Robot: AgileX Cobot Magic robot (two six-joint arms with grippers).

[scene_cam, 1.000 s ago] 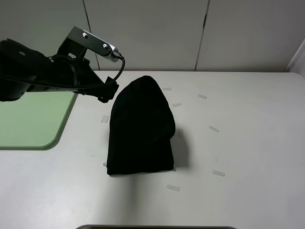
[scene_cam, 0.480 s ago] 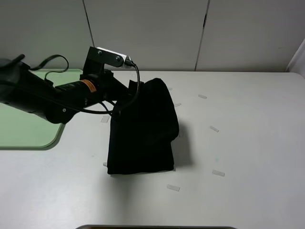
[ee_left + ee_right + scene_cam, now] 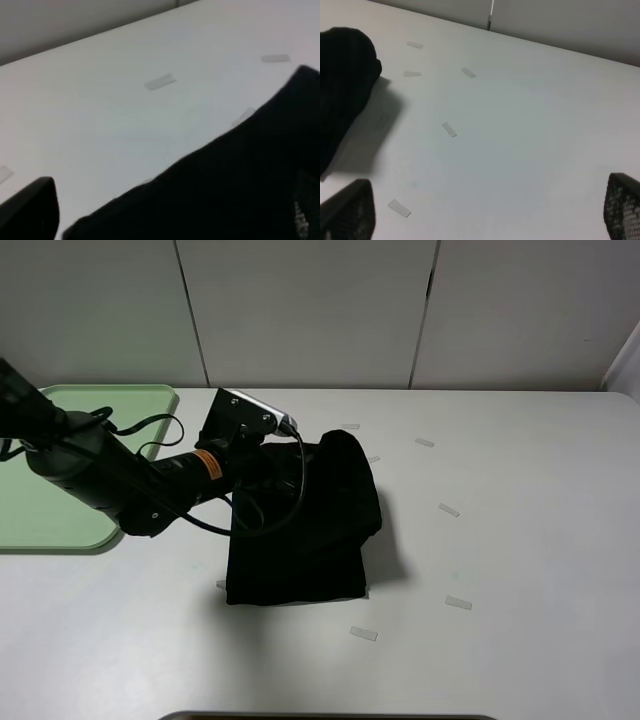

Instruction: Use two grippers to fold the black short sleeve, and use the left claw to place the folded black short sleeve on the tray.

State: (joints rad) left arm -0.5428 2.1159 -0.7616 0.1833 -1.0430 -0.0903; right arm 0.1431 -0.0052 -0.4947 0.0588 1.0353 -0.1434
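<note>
From the high camera, my left arm (image 3: 150,485) reaches in low across the white table (image 3: 520,540), its silver wrist block (image 3: 245,415) right at the far-left corner of the folded black shirt (image 3: 310,530). The shirt lies bundled in the middle of the table, a rounded hump at its far end and a flat squared end toward the front. The green tray (image 3: 60,530) sits well to the left — partly behind my arm, with nothing of the shirt on it. Small white paper scraps (image 3: 458,602) dot the table around the shirt.

My left wrist camera shows black cloth (image 3: 240,185) filling the lower part of the view and one dark fingertip (image 3: 30,210) off to the side — my left claw stands wide and clasps nothing.

My right wrist camera shows both fingertips (image 3: 347,210) spread far apart over bare table, the shirt (image 3: 342,85) off to one side, untouched.
</note>
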